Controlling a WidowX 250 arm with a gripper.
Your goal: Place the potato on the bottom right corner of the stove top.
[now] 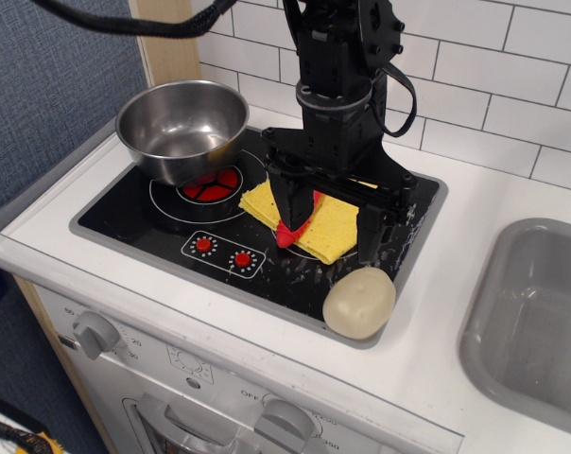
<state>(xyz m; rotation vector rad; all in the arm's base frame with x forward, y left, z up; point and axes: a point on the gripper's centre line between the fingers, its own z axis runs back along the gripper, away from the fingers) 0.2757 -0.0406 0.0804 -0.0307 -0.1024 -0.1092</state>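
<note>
The potato (pixel 359 303), a pale cream oval lump, lies at the stove top's front right corner, overlapping the grey rim. The stove top (pixel 153 216) is glossy black with white rings, red burner segments and two red knobs. My gripper (pixel 331 222) hangs open and empty above the stove's right half, its two black fingers spread wide. It is behind and a little above the potato and does not touch it.
A steel bowl (pixel 182 129) sits on the back left burner. A yellow cloth (pixel 316 225) and a red-handled spoon (pixel 287 230) lie under the gripper. A grey sink (pixel 536 312) is at the right. White tiled wall behind.
</note>
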